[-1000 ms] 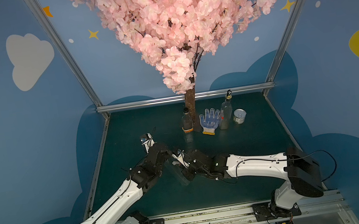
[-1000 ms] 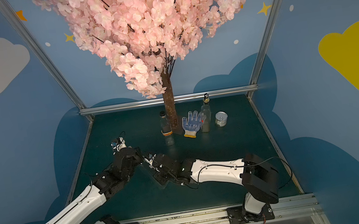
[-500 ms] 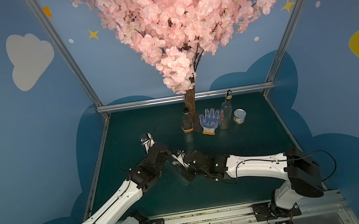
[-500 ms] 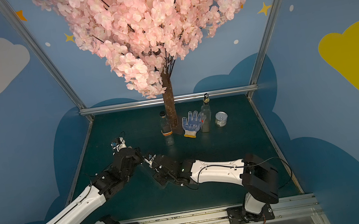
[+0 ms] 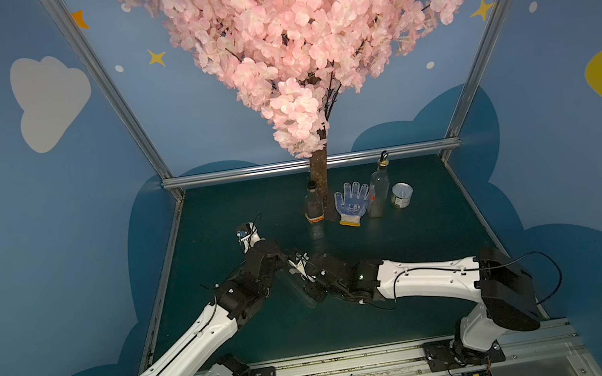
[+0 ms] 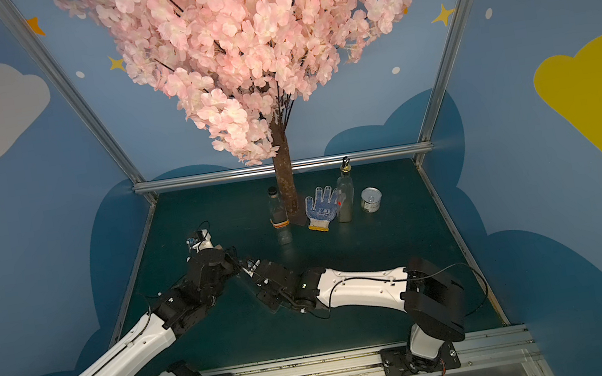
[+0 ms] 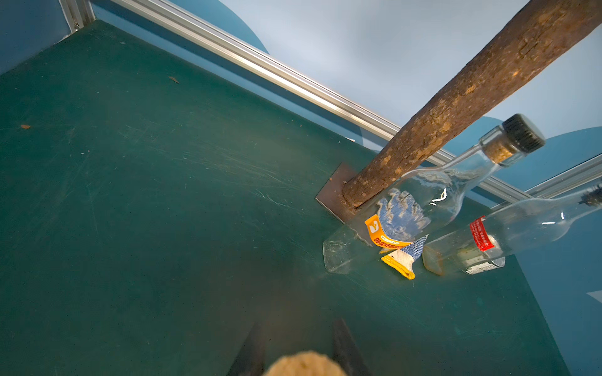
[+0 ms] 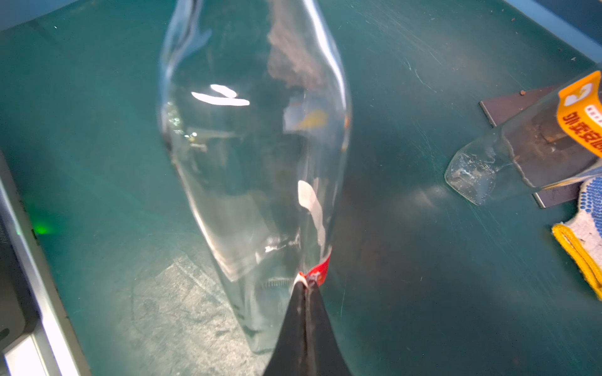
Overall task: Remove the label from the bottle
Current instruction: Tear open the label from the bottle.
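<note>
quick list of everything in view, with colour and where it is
tree: 1, pink blossom, brown trunk, back middle of table
small bottle: 1, clear, orange label, left of trunk
glove: 1, white, blue dots, yellow cuff, right of trunk
tall bottle: 1, clear, red label, right of glove
can: 1, silver, right end of row
held bottle: 1, clear, centre
label: 1, red, on held bottle
table: 1, dark green
left gripper: black, gripping held bottle's top
right gripper: black, pinching label
</note>
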You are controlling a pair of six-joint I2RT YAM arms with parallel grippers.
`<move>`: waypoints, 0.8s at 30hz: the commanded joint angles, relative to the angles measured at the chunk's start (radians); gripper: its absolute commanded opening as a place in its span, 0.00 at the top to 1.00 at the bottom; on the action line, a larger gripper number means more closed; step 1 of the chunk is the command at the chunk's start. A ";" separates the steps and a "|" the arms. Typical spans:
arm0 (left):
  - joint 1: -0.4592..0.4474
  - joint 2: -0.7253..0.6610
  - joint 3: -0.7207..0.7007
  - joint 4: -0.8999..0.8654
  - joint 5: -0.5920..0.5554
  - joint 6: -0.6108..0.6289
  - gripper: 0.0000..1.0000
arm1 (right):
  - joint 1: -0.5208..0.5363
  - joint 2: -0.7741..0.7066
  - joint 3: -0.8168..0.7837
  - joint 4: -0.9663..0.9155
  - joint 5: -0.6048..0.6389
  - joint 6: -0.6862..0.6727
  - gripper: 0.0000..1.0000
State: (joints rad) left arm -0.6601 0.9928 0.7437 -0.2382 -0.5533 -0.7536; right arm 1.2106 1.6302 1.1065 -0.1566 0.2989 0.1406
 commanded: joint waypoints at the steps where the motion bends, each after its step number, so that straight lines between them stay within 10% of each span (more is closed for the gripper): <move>1: 0.003 -0.004 0.003 -0.036 0.032 0.056 0.98 | -0.011 0.016 -0.001 -0.040 0.055 -0.020 1.00; 24: 0.026 0.004 -0.012 -0.010 0.090 0.098 0.98 | -0.026 -0.011 -0.021 -0.021 0.052 -0.040 1.00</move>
State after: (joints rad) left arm -0.6392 0.9947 0.7437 -0.2153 -0.4889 -0.6971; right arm 1.1984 1.6302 1.0992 -0.1680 0.3252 0.1101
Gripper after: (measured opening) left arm 0.313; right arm 0.046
